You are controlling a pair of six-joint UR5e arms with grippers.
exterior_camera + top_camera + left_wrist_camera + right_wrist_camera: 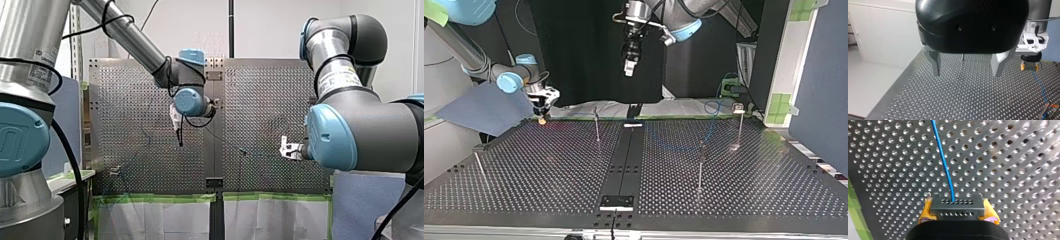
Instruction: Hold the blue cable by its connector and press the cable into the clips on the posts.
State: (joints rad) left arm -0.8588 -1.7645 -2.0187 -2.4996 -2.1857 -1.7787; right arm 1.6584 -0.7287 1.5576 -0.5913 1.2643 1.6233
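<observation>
Plainly, my right gripper [957, 208] has its yellow pads clamped on the dark grey block connector [957, 214] of the thin blue cable [944, 162], low over the perforated metal table [1010, 170] at the top view's far left. The cable seems to trail towards the slim metal posts [700, 165], though it is faint there. My left gripper [966, 66], black with metal fingers, hangs high above the table, fingers apart.

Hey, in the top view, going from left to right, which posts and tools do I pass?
Leftmost post → my right tool → second post → my left tool → third post → fourth post.
</observation>
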